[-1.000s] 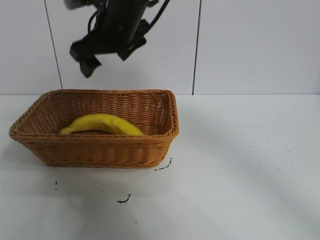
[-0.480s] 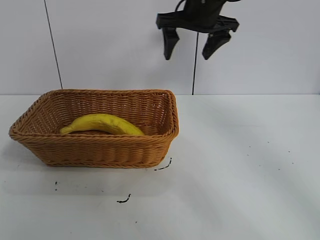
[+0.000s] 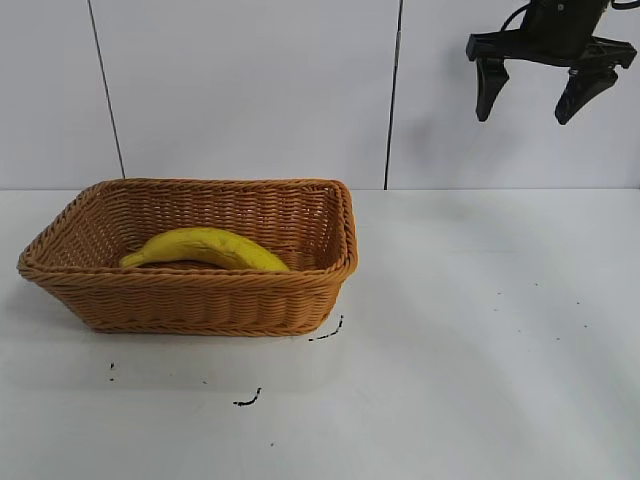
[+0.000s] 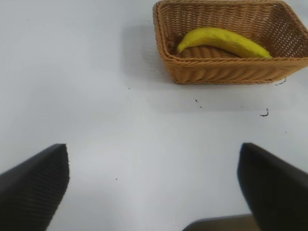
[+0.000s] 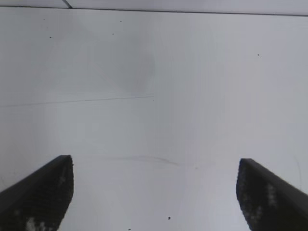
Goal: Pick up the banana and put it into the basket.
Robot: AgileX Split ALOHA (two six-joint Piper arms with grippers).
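1. My right gripper point(image 3: 536, 95) hangs high above the table's point(image 3: 480, 330) right side, fingers spread apart and holding nothing.
2. My left gripper point(image 4: 154, 185) is also wide open over bare tabletop, well apart from the basket point(image 4: 226, 72).
3. The banana point(image 3: 205, 248) lies inside the basket point(image 3: 190, 300), curved along its floor.

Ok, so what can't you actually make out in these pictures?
Banana: its underside, in the exterior view, is hidden behind the near wall of the basket.
Right gripper: the arm above it is cut off by the exterior view's top edge.
Left gripper: outside the exterior view; its wrist view shows only fingertips.
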